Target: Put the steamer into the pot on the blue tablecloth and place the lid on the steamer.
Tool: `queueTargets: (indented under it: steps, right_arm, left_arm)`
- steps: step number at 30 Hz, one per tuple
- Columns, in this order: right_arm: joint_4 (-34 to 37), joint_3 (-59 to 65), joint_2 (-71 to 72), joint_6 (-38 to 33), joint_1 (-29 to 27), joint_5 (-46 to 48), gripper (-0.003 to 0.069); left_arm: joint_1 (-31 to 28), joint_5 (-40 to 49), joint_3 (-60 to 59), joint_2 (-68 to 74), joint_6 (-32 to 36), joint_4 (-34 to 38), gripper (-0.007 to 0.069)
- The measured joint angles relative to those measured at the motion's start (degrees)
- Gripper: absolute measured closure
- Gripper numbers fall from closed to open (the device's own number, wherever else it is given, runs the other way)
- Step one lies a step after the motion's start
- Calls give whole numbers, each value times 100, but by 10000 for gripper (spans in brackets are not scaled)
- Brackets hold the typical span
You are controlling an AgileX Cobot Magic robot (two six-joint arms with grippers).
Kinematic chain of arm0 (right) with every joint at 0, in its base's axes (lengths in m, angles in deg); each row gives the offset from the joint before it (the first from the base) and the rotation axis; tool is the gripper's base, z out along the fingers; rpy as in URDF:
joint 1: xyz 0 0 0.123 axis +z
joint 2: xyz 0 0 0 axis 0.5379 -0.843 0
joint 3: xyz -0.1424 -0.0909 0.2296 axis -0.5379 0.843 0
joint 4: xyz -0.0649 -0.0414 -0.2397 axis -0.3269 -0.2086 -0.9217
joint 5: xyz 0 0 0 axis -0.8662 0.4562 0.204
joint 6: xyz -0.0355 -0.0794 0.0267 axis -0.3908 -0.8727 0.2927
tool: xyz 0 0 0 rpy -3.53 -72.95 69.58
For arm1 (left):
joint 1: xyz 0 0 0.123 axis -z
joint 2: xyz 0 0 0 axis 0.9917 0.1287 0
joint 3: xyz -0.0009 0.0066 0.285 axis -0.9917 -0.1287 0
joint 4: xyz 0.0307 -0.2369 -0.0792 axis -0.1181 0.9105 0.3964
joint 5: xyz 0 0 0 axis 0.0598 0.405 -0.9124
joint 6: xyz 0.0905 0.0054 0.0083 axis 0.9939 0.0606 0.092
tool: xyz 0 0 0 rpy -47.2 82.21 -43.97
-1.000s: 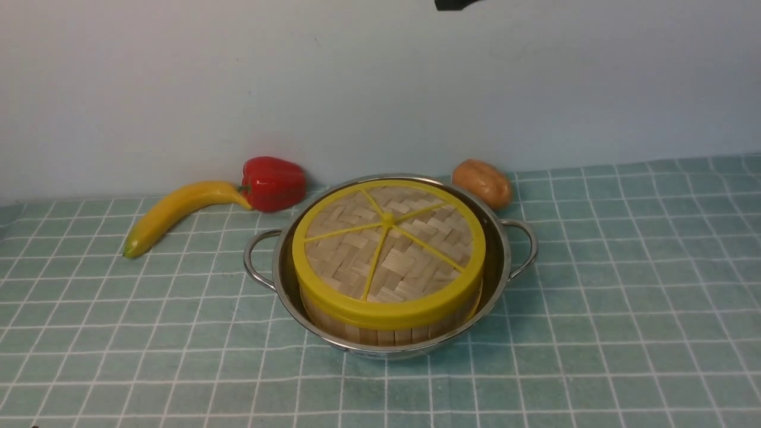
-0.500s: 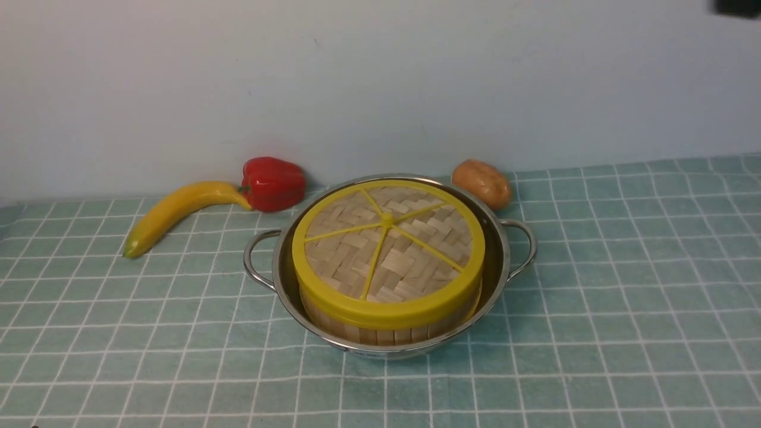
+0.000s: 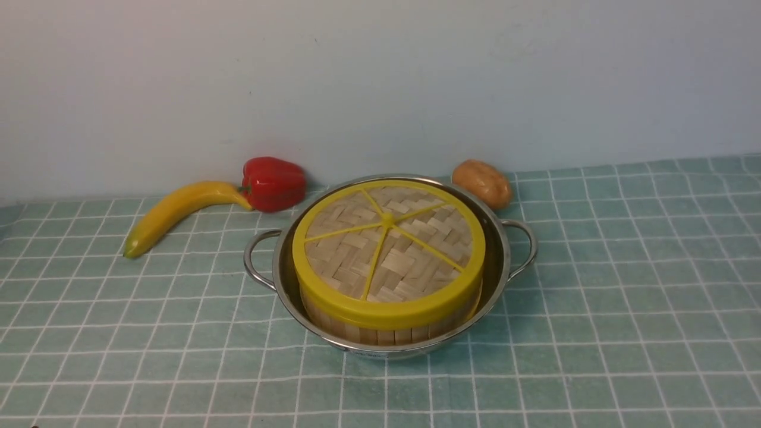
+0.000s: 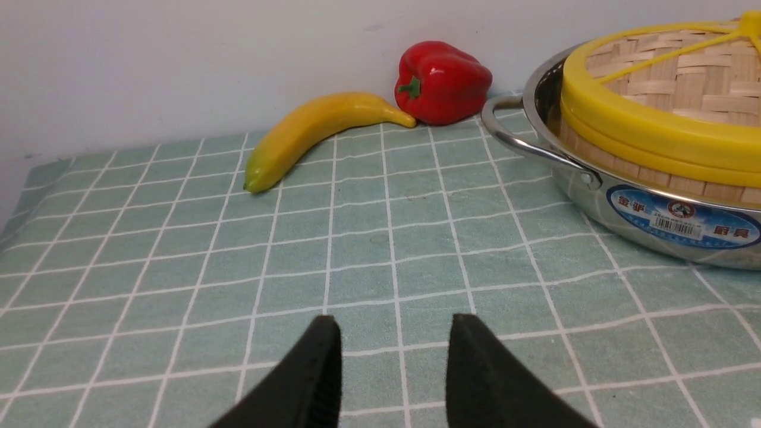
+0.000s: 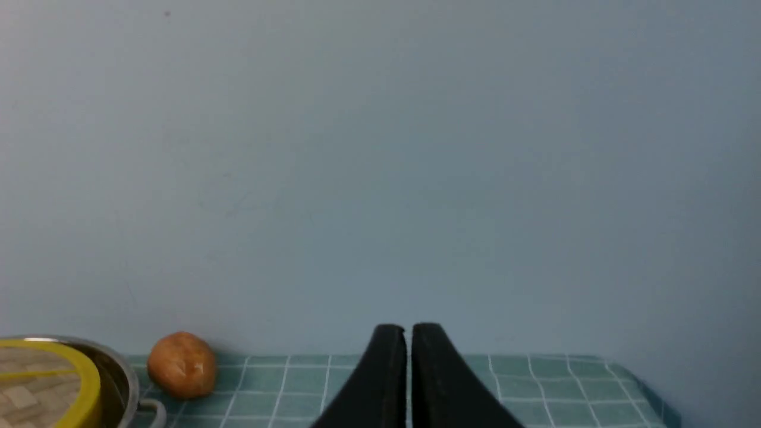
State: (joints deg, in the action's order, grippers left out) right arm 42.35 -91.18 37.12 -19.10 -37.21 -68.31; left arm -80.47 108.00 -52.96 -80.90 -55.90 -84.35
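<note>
- Gone from the front view's top edge is the dark arm piece seen moments ago; the lid point(image 3: 387, 249) is sitting on the steamer point(image 3: 380, 333) inside the pot point(image 3: 496, 267), on the blue tablecloth point(image 3: 624, 285), with a banana point(image 3: 178, 213), red pepper point(image 3: 272, 183) and potato point(image 3: 481, 182) behind.
- From the left wrist, the left gripper point(image 4: 392, 342) is hanging with jaws apart, holding nothing; the pot's blue sticker point(image 4: 684, 217) is showing Chinese characters and a barcode, too small to read.
- From the right wrist, the right gripper point(image 5: 409, 333) is showing fingers nearly touching, gripping nothing.

Blue tablecloth point(image 3: 624, 285) carries pot point(image 3: 502, 270), banana point(image 3: 178, 211), red pepper point(image 3: 272, 183), potato point(image 3: 483, 182).
</note>
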Motion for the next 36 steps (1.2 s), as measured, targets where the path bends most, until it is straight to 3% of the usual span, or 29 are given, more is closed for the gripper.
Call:
queueTargets:
  steps: [8,18,36]
  right_arm:
    - [-20,1900,501,149,0,-1176,599]
    - [-157,1972,709,227,0,-208,557]
    - [-311,1972,846,227,0,-93,505]
  left_arm:
    - [0,0,0,0,0,0,382]
    - [0,0,0,0,0,0,382]
    - [0,0,0,0,0,0,382]
